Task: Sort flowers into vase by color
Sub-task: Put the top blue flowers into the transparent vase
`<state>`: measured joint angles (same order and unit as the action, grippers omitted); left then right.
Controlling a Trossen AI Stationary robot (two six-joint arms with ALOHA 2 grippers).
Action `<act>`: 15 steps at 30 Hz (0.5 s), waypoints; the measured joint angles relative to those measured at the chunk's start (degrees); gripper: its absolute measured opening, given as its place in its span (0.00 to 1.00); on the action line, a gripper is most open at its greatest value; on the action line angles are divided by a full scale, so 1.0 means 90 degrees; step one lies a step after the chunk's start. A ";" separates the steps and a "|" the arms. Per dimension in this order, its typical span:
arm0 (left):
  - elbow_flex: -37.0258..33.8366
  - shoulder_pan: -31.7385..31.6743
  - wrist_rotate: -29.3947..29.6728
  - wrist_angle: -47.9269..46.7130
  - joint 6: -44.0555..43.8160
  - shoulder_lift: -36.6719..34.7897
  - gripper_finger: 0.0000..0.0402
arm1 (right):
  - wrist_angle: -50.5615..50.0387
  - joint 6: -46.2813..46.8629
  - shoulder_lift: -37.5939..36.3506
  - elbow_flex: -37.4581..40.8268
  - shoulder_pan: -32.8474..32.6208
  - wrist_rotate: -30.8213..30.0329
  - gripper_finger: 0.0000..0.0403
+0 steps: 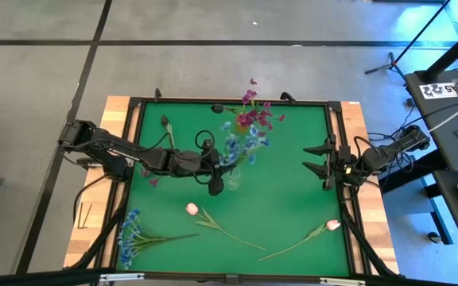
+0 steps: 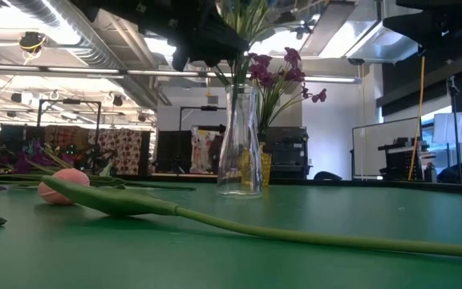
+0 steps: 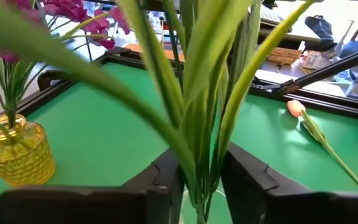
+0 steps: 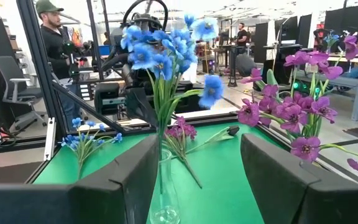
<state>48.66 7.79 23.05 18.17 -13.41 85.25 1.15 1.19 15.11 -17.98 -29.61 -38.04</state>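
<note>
Green desk (image 1: pixel 293 199) holds a clear vase (image 2: pixel 240 144). Blue flowers (image 1: pixel 241 147) stand upright in it, stems between the left gripper (image 1: pixel 217 181) fingers, slightly apart. Right gripper (image 1: pixel 315 159) waits far right, fingers apart.

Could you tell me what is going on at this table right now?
The left gripper is at the clear glass vase mid-table, its fingers on either side of the blue flower spray whose stems stand in it. A yellow vase behind already holds the magenta flowers. Another blue spray and two pink tulips lie on the green mat. The right gripper waits open at the right edge.
</note>
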 joint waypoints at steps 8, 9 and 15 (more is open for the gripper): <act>0.0000 0.0098 -0.0193 -0.0009 0.0002 0.0000 0.32 | 0.0000 0.0000 0.0000 0.0000 0.0000 0.0004 0.56; 0.0000 0.0106 -0.0250 -0.0012 0.0002 0.0000 0.33 | 0.0000 0.0000 0.0000 0.0000 0.0000 0.0005 0.56; 0.0000 0.0159 -0.0294 -0.0013 0.0038 0.0002 0.38 | 0.0000 0.0000 0.0000 0.0000 0.0000 0.0005 0.56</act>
<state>48.66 9.22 20.40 18.05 -13.07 85.27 1.15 1.19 15.11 -17.98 -29.61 -38.00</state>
